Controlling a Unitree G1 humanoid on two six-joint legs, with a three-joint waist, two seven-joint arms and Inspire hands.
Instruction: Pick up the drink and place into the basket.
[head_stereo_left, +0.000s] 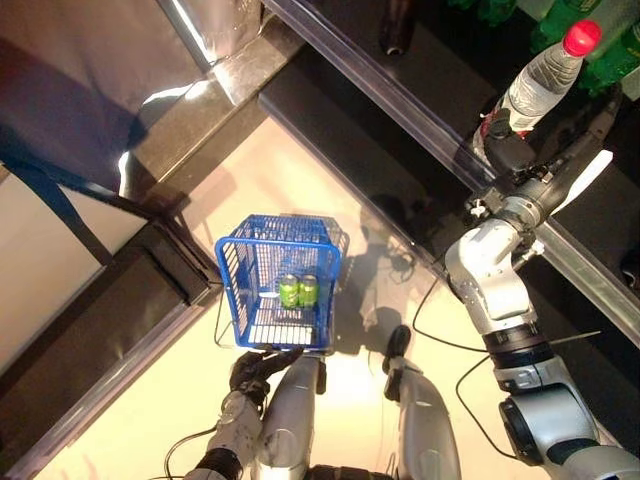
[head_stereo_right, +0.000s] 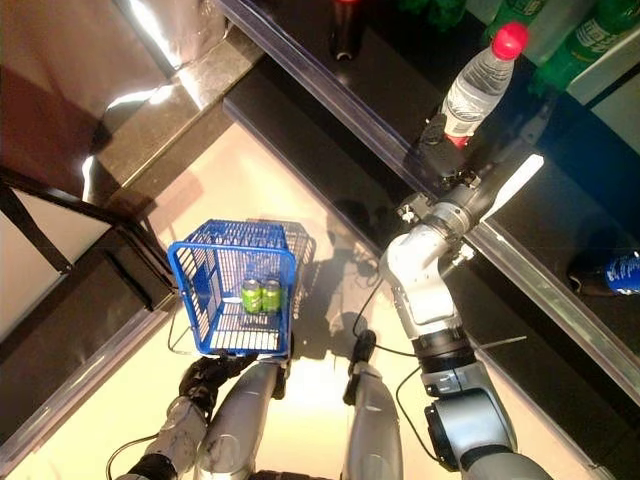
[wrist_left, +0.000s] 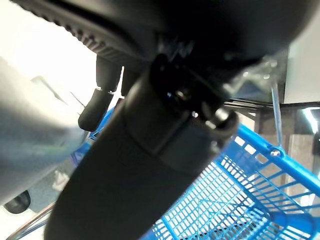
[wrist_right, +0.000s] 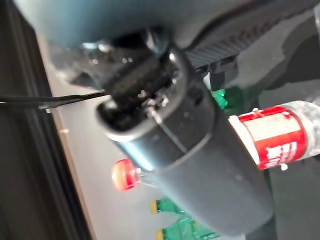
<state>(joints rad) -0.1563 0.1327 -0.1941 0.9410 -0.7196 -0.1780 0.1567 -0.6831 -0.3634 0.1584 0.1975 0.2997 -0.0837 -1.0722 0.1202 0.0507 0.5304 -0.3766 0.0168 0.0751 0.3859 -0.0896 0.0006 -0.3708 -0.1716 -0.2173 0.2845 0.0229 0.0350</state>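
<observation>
A clear water bottle (head_stereo_left: 540, 85) with a red cap and red label stands on the dark shelf at the upper right. My right hand (head_stereo_left: 505, 145) is open at its lower end; the right wrist view shows the red label (wrist_right: 272, 135) past the thumb (wrist_right: 200, 165). The blue basket (head_stereo_left: 235, 290) hangs in front of me at the lower middle, with green cans (head_stereo_left: 298, 290) lying in it. My left hand (head_stereo_left: 255, 368) is shut on its thin wire handles (wrist_left: 275, 110) just below the basket.
A dark shelf with a glass front edge (head_stereo_left: 400, 110) runs diagonally across the right. Green bottles (head_stereo_left: 600, 50) and a dark bottle (head_stereo_left: 397, 30) stand on it, and a blue drink (head_stereo_right: 615, 272) lies lower down. A dark stand (head_stereo_left: 100, 300) is at the left.
</observation>
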